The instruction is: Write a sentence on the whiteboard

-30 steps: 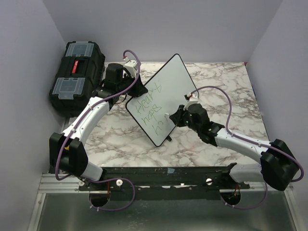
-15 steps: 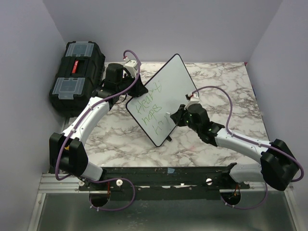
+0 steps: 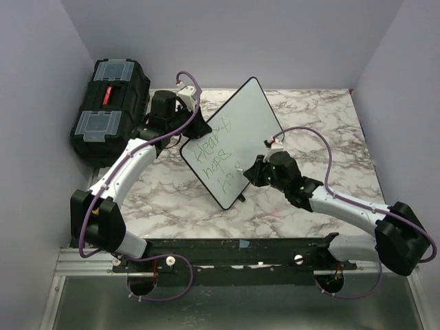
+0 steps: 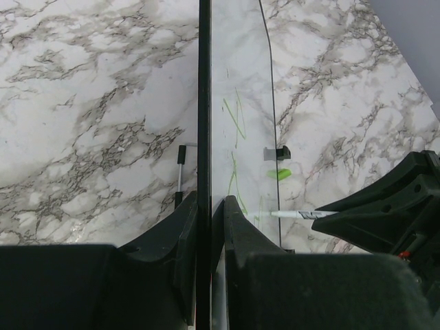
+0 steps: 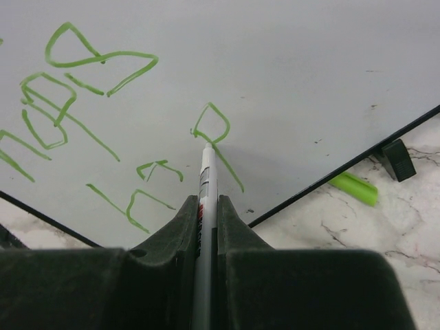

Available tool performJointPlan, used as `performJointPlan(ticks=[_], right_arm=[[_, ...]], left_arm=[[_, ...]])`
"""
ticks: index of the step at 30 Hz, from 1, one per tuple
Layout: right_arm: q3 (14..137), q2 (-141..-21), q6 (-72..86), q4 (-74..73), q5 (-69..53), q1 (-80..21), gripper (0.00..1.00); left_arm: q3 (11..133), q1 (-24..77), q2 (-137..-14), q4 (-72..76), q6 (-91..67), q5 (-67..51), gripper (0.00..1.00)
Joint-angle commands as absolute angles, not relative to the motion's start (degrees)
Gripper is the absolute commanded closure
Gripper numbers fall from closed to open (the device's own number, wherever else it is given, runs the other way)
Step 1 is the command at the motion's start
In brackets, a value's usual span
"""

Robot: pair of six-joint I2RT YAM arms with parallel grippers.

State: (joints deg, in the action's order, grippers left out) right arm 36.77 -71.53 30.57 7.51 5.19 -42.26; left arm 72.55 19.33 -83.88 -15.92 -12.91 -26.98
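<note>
A whiteboard point(image 3: 249, 110) stands tilted on a marble worktop point(image 3: 330, 124) between two robot arms. The left tool point(image 4: 211, 203) is clamped on the board's thin black edge, one jaw on each face, steadying it. The right tool point(image 5: 206, 203) is closed tight on a slim marker pen point(image 5: 206, 168) that juts straight out ahead of its jaws. The pen tip touches the board face directly in front of the tool, at the base of a small green loop. The sentence point(image 3: 214, 157), green handwriting in three short lines, lies ahead and to the left of this tool; its third line looks unfinished. A green cap point(image 5: 353, 188) lies on the worktop to the tool's right, past the board's edge. To write well, the pen likely needs light, even pressure square to the tilted face. Short strokes should move rightward into the blank area, with the left tool gripping firmly so the board does not swing away.
</note>
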Motion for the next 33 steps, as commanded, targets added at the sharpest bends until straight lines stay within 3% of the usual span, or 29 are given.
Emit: performJointPlan(ticks=[1, 13, 33], right_arm=[[35.3, -69.1, 30.1, 8.0, 0.4, -42.2, 0.99], [39.7, -66.2, 29.7, 5.7, 14.1, -42.2, 0.99], [42.1, -77.3, 28.9, 6.0, 11.5, -41.4, 0.99]], left_arm=[[70.6, 20.4, -83.2, -19.2, -7.5, -26.2, 1.0], [70.6, 20.3, -83.1, -19.2, -7.5, -26.1, 1.0], [70.6, 20.4, -83.4, -19.0, -7.4, -26.0, 1.0]])
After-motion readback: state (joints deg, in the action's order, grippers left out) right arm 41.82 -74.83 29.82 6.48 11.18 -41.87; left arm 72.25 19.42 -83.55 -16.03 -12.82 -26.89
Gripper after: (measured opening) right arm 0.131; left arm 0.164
